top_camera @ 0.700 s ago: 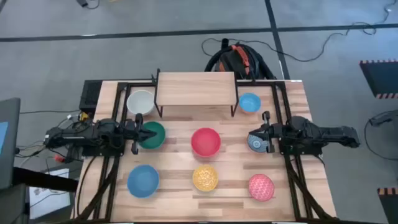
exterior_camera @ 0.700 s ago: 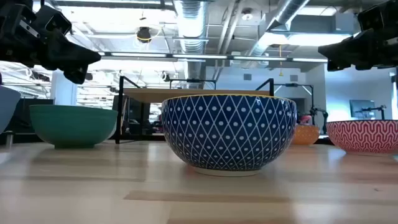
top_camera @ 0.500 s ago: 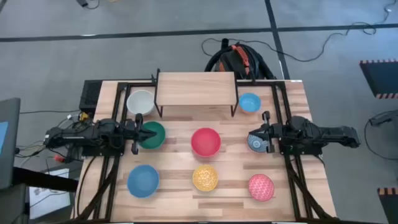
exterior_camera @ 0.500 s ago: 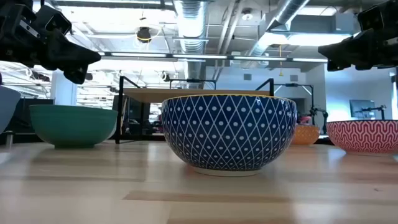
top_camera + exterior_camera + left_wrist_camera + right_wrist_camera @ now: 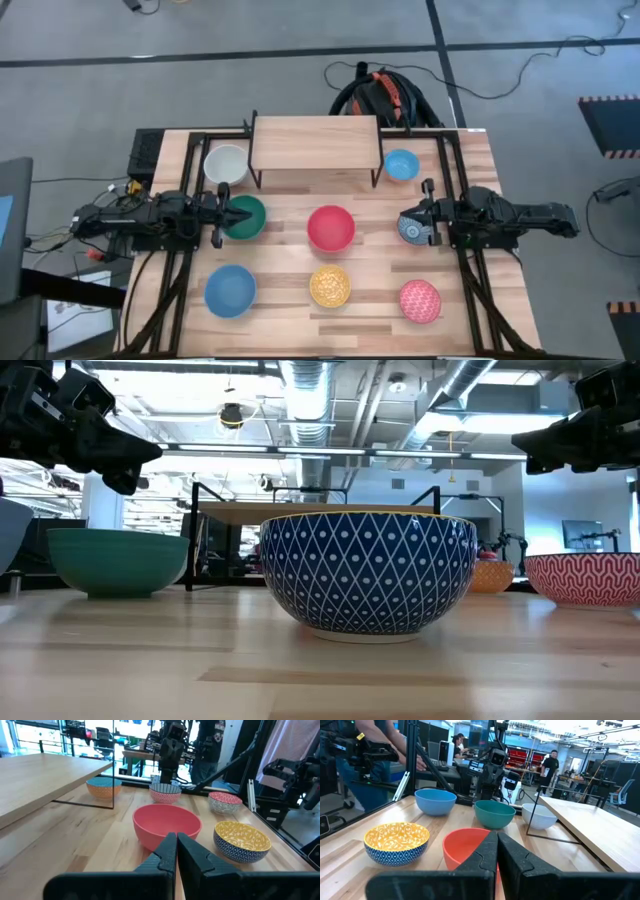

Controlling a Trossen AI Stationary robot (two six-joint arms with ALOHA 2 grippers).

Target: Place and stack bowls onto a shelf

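- Left tool point(image 5: 222, 211), clenched and empty: we judge it may knock the round green bowl point(image 5: 244, 217) directly beneath it.
- Right tool point(image 5: 430, 215), likewise clenched and empty: descending, it could strike the rim of the blue-patterned round bowl point(image 5: 409, 229) below.

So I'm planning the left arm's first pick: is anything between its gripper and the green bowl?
Nothing visible. The left gripper hangs right over the green bowl, at its left rim, fingers shut. The white bowl stands apart, up by the shelf.
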